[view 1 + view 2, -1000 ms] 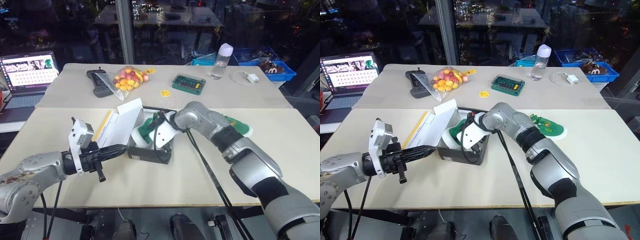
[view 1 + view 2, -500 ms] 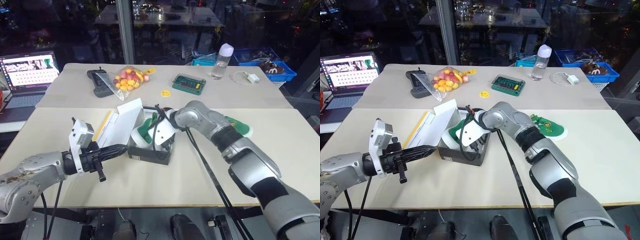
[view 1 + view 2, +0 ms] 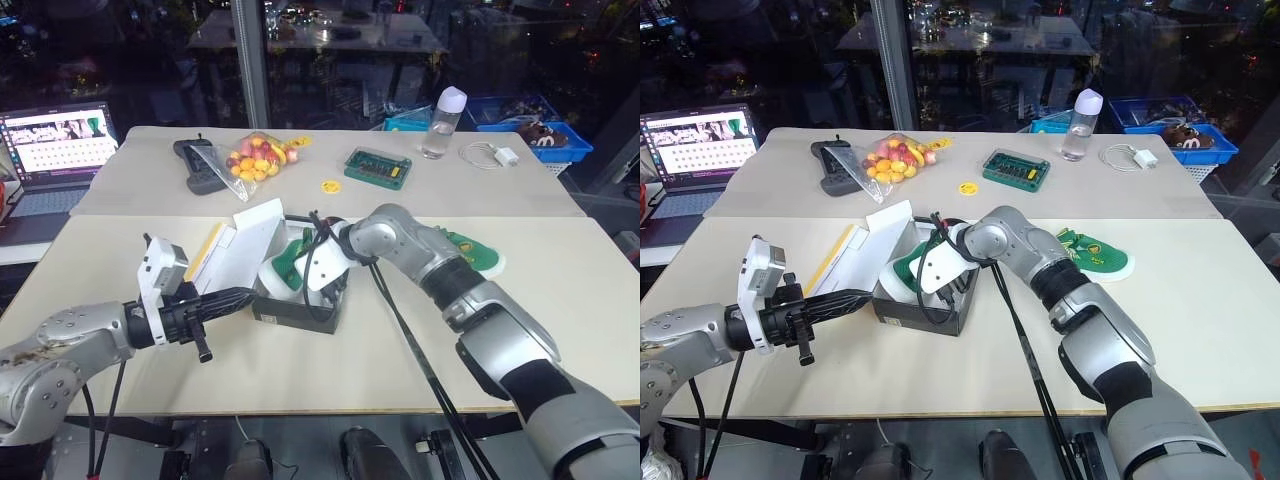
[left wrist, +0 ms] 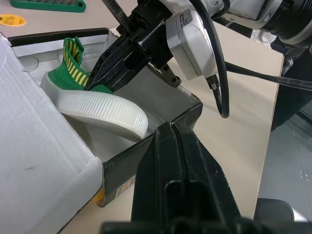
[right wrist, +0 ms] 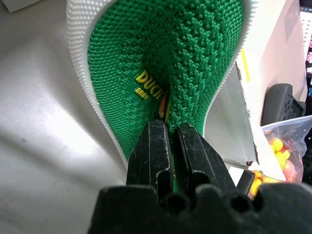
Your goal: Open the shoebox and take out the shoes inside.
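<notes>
A: How far along is the task looking?

B: The black-sided cardboard shoebox [image 3: 300, 300] is sitting near the middle of the cream tabletop [image 3: 300, 370], towards its back edge; its white hinged lid [image 3: 240, 252] is already leaning back open, so the opening step is reading as done; 1 small green knit shoe with a white sole [image 3: 1095, 255] is lying out on the tabletop beyond the right arm, well apart from the box; the second green knit shoe [image 4: 92, 100] is sitting tilted inside the box, so I am judging that 1 shoe is left to lift out.

A: And the grippers?

B: The right gripper [image 5: 165, 146] is reaching into the box with its 2 black fingers pinched narrow on the green fabric at the shoe's opening; the grip is looking made, the lift not yet done; the left gripper [image 3: 238, 298] is hovering just beside the box's left end, fingers pressed together, gripping nothing.
</notes>
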